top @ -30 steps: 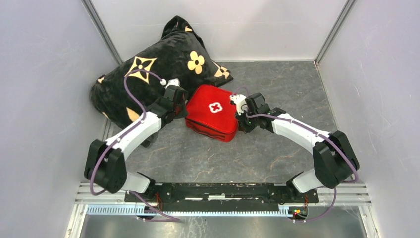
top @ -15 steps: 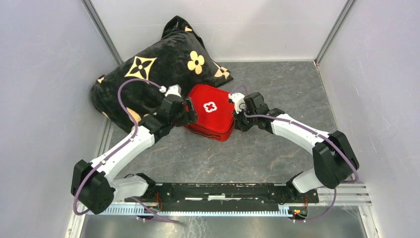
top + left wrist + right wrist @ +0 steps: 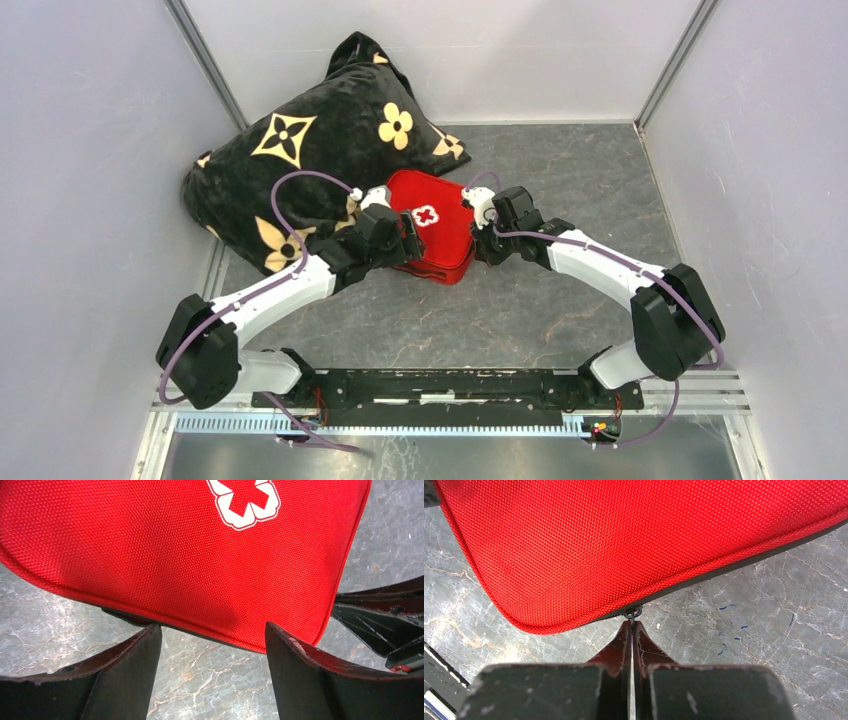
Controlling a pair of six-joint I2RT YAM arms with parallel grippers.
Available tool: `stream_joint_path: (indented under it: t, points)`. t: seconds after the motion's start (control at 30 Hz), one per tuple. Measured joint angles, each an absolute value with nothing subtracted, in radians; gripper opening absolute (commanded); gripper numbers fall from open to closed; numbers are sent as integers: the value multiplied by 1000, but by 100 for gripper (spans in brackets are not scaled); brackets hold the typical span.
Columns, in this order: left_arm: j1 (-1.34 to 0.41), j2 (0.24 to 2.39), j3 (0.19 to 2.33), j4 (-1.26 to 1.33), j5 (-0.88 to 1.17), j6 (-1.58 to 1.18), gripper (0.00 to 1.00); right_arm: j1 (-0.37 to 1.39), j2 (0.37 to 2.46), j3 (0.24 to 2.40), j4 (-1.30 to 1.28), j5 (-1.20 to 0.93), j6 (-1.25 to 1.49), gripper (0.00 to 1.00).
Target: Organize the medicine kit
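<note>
The medicine kit (image 3: 440,232) is a red zip case with a white cross, lying lid-up on the grey marbled floor (image 3: 520,300). My left gripper (image 3: 408,243) is at the kit's near-left edge. In the left wrist view its jaws (image 3: 212,630) stand open, with the fingertips level with the red edge (image 3: 175,555) and bare floor between them. My right gripper (image 3: 478,238) is at the kit's right side. In the right wrist view it (image 3: 632,626) is shut on the small black zipper pull (image 3: 632,613) at the seam of the kit (image 3: 624,545).
A large black pillow with gold flowers (image 3: 300,150) lies at the back left, touching the kit's far-left side. Grey walls close in the left, right and back. The right arm's black wrist (image 3: 380,615) shows beside the kit.
My left gripper opened and swung right, from the pillow side to the kit's near-left edge. The kit shifted slightly left. The right gripper stayed shut at the zipper.
</note>
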State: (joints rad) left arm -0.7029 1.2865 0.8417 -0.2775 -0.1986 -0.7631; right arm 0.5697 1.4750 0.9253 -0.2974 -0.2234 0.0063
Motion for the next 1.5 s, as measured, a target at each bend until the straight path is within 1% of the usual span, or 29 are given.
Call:
stream_joint_path:
  t: [0.13, 0.43, 0.6, 0.77, 0.83, 0.97, 1.07, 1.23, 1.5]
  points:
    - [-703, 1315, 838, -253, -199, -793, 77, 570, 1475, 924, -298, -216, 6, 0]
    - [-697, 1389, 830, -205, -204, -827, 53, 570, 1474, 908, -289, -177, -18, 0]
    - [-670, 1414, 835, -155, -199, -844, 46, 570, 1453, 860, -269, -171, -64, 0]
    - [-656, 1436, 844, -128, -199, -846, 37, 575, 1420, 827, -266, -247, -125, 0]
    - [-653, 1445, 848, -120, -198, -846, 32, 581, 1408, 815, -267, -295, -144, 0]
    - [-648, 1473, 860, -94, -197, -846, 14, 604, 1407, 813, -268, -368, -162, 0]
    - [-643, 1484, 864, -77, -197, -846, 4, 628, 1407, 813, -267, -399, -167, 0]
    - [-643, 1496, 871, -63, -197, -846, 2, 663, 1407, 812, -253, -426, -150, 0]
    - [-641, 1501, 872, -48, -197, -846, 2, 753, 1419, 815, -220, -387, -87, 0]
